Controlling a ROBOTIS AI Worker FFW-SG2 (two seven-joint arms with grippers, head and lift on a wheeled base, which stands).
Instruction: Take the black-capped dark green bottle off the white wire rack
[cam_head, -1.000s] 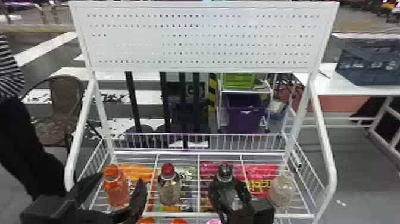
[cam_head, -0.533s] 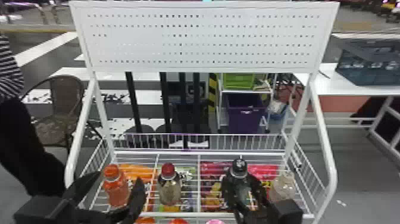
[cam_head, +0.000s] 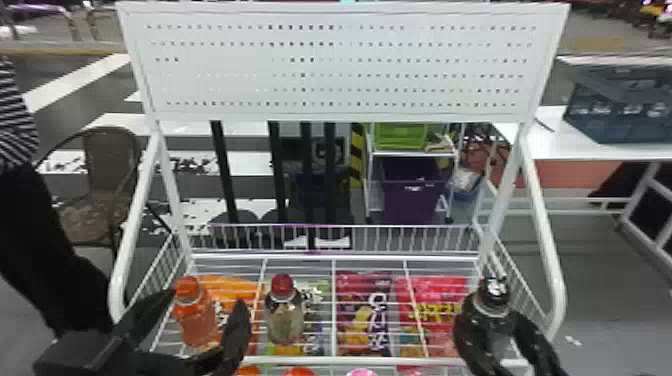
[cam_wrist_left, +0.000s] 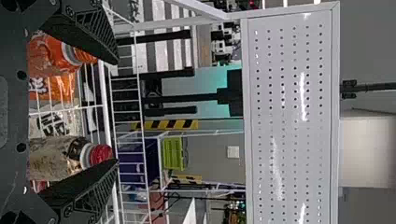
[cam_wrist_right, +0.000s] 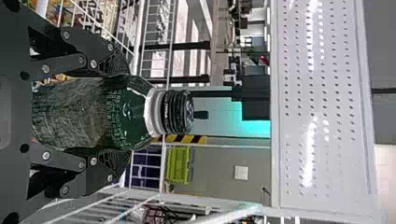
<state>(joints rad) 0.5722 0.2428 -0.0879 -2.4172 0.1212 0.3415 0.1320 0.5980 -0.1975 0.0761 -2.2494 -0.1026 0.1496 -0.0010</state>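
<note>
Take the red-capped bottle (cam_head: 285, 312) on the white wire rack (cam_head: 334, 257) as your landmark. Well to the right of it, you have the black-capped dark green bottle (cam_head: 495, 322) upright in your right gripper (cam_head: 496, 310), whose two fingers are closed on the bottle from opposite sides, below its cap. Its base is clear of the shelf. Your left gripper (cam_head: 205, 301) is just left of the landmark, its fingers spread wide, with the orange bottle (cam_head: 197, 320) standing between them in the head view. Seen through the shelf wires, an orange bag (cam_head: 225, 287) lies left of your landmark, a purple bag (cam_head: 362, 310) lies to its right and a red bag (cam_head: 430, 300) farther right. Beyond the landmark and above it, you see the rack's white perforated panel (cam_head: 340, 67). Behind the rack, to the right of the landmark, you have a purple bin (cam_head: 412, 195) low down, with a lime-green crate (cam_head: 400, 136) above it.
</note>
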